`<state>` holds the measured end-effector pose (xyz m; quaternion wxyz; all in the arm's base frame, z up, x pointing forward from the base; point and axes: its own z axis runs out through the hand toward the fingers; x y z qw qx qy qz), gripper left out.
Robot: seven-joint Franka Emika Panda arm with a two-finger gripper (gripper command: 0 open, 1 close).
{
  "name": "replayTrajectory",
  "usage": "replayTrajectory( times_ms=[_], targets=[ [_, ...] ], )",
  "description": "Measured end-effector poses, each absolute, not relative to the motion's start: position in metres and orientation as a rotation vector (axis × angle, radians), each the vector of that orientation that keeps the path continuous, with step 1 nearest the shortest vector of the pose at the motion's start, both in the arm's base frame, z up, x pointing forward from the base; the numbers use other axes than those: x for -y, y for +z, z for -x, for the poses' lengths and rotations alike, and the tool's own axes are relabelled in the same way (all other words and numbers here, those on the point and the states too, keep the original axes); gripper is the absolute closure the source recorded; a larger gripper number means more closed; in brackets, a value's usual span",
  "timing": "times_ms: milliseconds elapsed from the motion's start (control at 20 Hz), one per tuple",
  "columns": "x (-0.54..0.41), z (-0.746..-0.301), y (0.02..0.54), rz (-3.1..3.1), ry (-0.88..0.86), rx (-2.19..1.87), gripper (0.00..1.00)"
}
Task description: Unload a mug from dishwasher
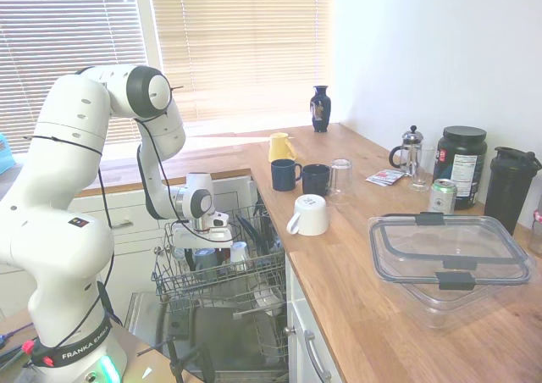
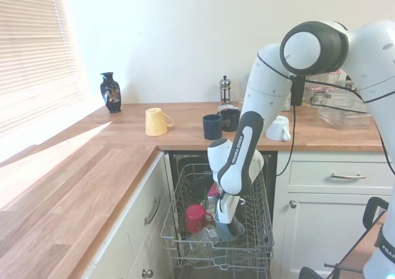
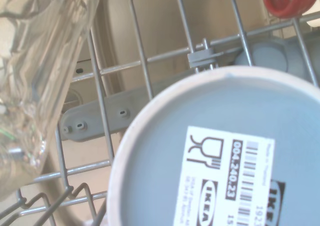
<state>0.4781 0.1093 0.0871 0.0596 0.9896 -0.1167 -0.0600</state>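
The slate grey-blue mug (image 2: 233, 231) stands upside down in the dishwasher's wire rack (image 2: 176, 229), to the right of a red mug (image 2: 196, 218). My gripper (image 2: 226, 221) is lowered into the rack right over the mug, touching or nearly touching it. In the wrist view the mug's base (image 3: 200, 116) with its barcode label fills the lower right, very close. The red mug's handle (image 3: 280, 1) and a clear glass (image 3: 35, 71) flank it. In the first exterior view my gripper (image 1: 210, 241) is down in the rack (image 1: 182, 285) and the mug is partly hidden.
On the wooden counter (image 1: 356, 315) stand two navy mugs (image 1: 284, 174), an upturned white mug (image 1: 309, 215), a glass (image 1: 340, 180), a yellow mug (image 2: 154, 121) and a clear plastic container (image 1: 449, 256). The dishwasher door (image 1: 212, 341) hangs open below the rack. White drawers (image 2: 333, 177) sit alongside.
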Motion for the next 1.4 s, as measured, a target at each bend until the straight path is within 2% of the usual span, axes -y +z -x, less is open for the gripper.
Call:
replayTrajectory(
  times_ms=[200,250,1400],
  targets=[
    [-0.111,-0.476,0.082,-2.990,-0.193,0.347,0.00],
    [-0.111,-0.475,0.081,-2.990,-0.197,0.348,1.00],
    [-0.115,-0.476,0.069,-2.987,-0.229,0.332,1.00]
  ],
)
